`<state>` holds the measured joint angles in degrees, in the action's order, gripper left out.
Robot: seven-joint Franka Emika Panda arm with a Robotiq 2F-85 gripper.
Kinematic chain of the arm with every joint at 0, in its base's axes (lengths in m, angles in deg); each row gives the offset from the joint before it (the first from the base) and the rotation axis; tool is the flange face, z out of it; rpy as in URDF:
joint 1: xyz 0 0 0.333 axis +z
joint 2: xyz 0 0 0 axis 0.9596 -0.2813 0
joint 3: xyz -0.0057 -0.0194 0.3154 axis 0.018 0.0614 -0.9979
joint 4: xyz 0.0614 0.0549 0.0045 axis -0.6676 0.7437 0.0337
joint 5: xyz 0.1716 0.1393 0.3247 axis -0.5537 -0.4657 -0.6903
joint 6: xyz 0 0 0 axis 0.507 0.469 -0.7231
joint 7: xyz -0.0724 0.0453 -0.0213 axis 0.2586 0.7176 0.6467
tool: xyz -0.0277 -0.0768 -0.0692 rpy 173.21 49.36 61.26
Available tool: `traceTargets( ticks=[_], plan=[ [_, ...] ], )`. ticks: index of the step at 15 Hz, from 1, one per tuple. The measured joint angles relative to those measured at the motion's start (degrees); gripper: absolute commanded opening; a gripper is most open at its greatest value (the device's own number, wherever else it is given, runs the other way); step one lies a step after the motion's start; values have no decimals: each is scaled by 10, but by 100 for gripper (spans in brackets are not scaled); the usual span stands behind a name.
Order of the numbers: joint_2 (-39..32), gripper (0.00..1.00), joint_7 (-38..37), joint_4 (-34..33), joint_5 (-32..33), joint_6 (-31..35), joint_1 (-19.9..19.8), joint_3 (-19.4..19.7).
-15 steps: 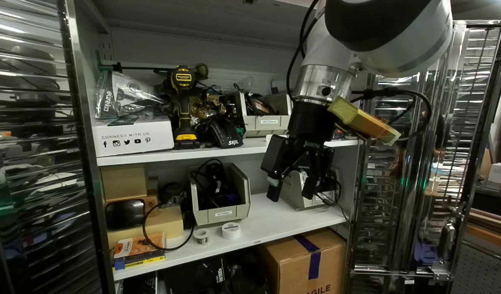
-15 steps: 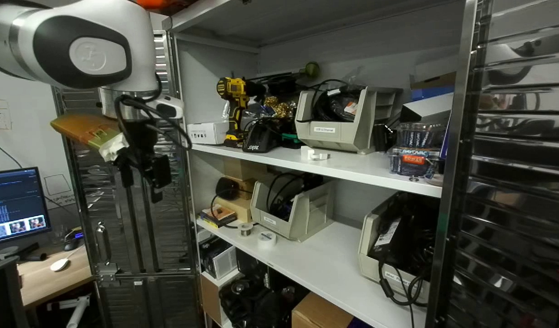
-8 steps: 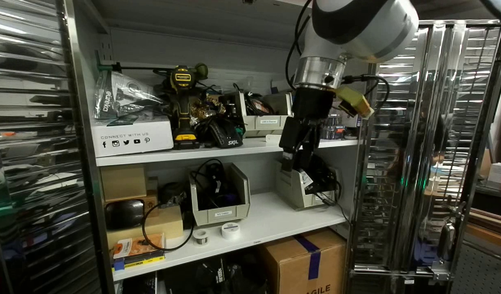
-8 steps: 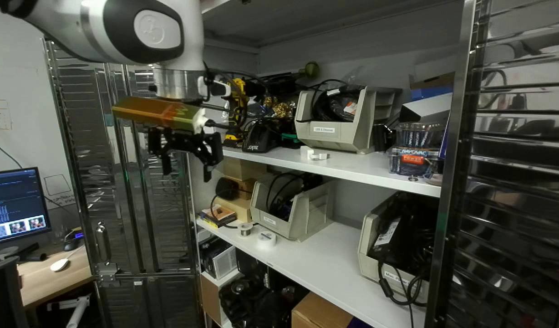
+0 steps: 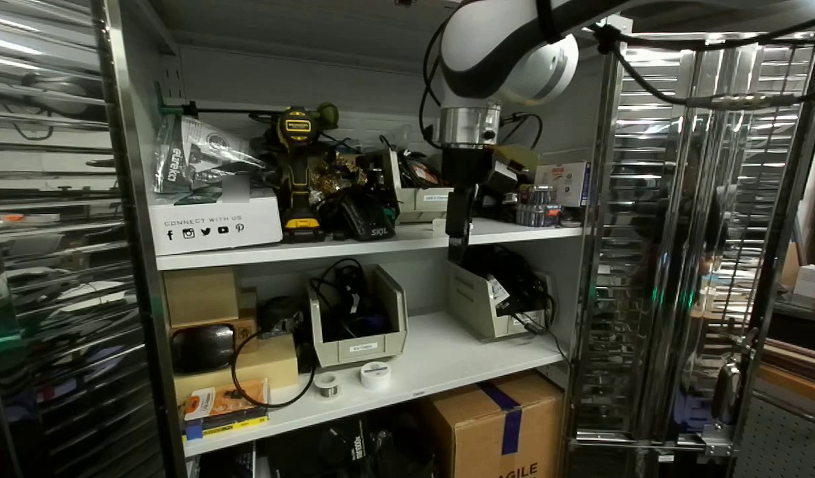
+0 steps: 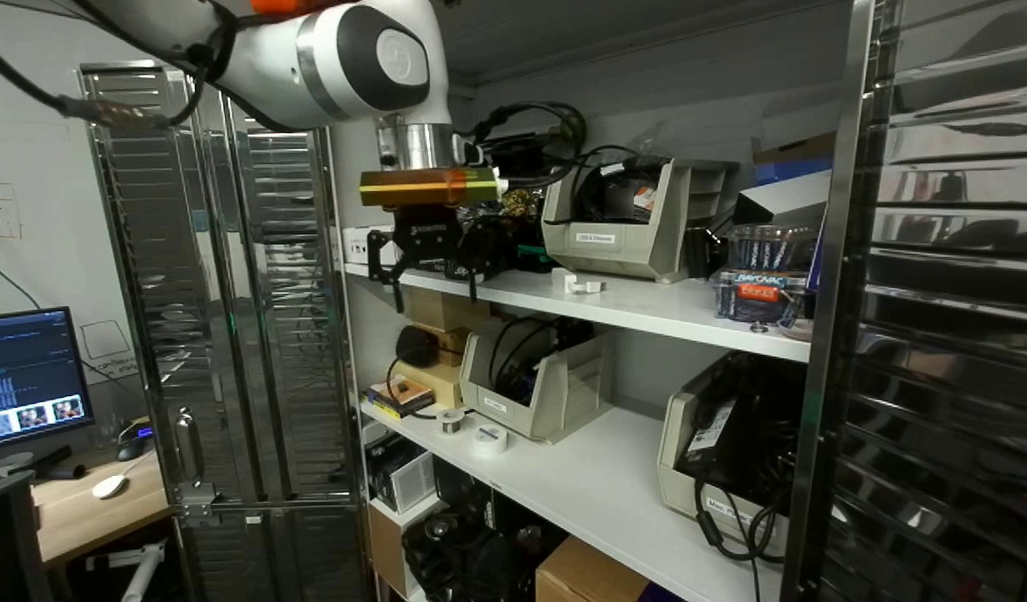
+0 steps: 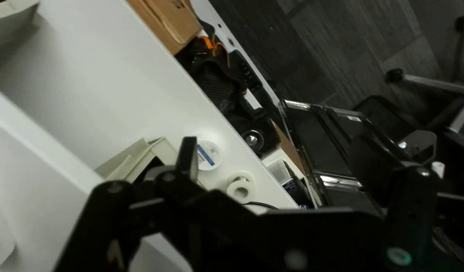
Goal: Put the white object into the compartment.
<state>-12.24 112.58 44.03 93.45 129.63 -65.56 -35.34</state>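
Note:
A small white piece lies on the upper shelf; it also shows in an exterior view just left of my gripper. A white roll lies on the middle shelf, and the wrist view shows it too. Grey open bins are the compartments: one on the upper shelf, one in the middle shelf's centre and one at its right. My gripper is open and empty, pointing down in front of the upper shelf's edge. Its fingers stand wide apart in the wrist view.
A solder spool lies beside the roll. A drill, a white box and battery packs stand on the upper shelf. Metal cabinet doors flank the shelves. A cardboard box is below.
The arm has swung in front of the shelves, leftward in one exterior view and rightward in the other. The gripper has turned about its vertical axis. It stays open; the shelf items have not moved.

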Motion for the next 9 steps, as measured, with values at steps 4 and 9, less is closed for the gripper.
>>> traceTargets(
  ticks=[4,9],
  plan=[
    [-64,100,38,-100,87,-5,-3,-2],
    [-107,100,67,-186,102,-2,-33,0]
  ],
)
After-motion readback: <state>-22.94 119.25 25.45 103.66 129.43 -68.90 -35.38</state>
